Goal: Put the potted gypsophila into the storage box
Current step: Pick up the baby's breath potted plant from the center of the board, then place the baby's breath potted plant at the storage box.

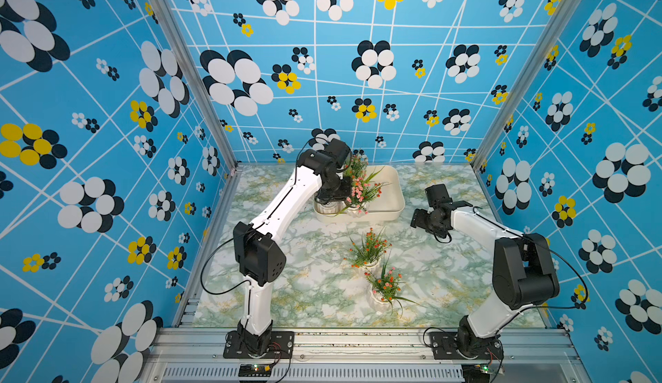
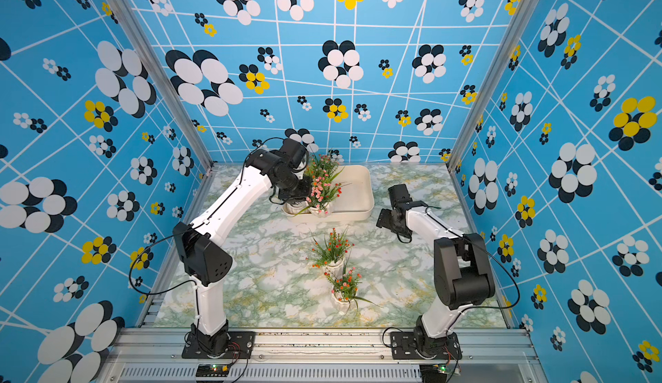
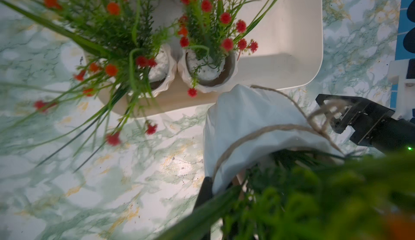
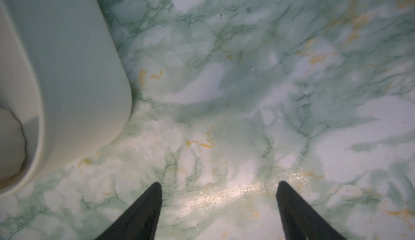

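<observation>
The worktop (image 1: 304, 291) wears a smooth marble-look film, white with green veins and yellow flecks, and throws a glossy glare in the right wrist view. The box (image 1: 390, 191) is smooth cream plastic with a soft satin sheen. The pots (image 3: 211, 90) are matt white and fluted; whether they are ceramic or plastic I cannot tell. The twine-tied pot (image 3: 242, 115) has a smooth white wall bound with rough, hairy brown twine (image 3: 280, 127). The plants (image 1: 370, 248) look plastic, with fuzzy blossoms. The arms (image 1: 286, 195) have glossy white shells and matt black joints. The right claw (image 4: 219, 187) has matt black fingers (image 4: 146, 209). The frame rails (image 1: 358, 340) are bare brushed metal. The walls (image 1: 107, 112) are smooth printed panels.
</observation>
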